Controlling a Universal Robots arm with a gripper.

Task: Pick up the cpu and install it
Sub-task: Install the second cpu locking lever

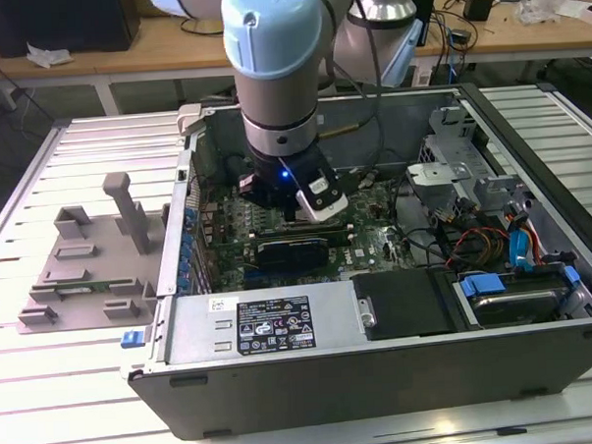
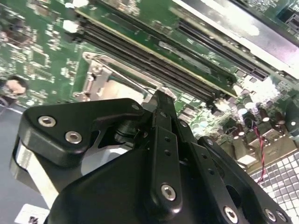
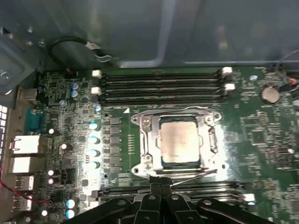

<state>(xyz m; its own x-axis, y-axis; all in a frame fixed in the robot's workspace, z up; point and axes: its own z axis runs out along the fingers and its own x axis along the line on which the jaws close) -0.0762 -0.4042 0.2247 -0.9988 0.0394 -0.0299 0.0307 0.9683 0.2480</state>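
The cpu (image 3: 180, 140) lies flat inside the silvery metal socket frame (image 3: 145, 140) on the green motherboard (image 3: 70, 116), its silvery top facing up. In the first wrist view my gripper (image 3: 160, 181) hangs just beside the socket's edge, its two black fingers pressed together with nothing between them. The second wrist view has the shut fingertips (image 2: 161, 99) over the corner of the socket frame (image 2: 98, 77). In the exterior view the arm reaches down into the open computer case (image 1: 381, 366), and the gripper (image 1: 294, 210) sits low over the board, hiding the socket.
Memory slots (image 3: 159, 84) run along one side of the socket, and more slots lie under the fingers. A long black card (image 1: 292, 250) sits close to the gripper. Cables and a drive bay (image 1: 506, 301) fill the exterior view's right. A grey fixture plate (image 1: 82, 261) lies outside the case.
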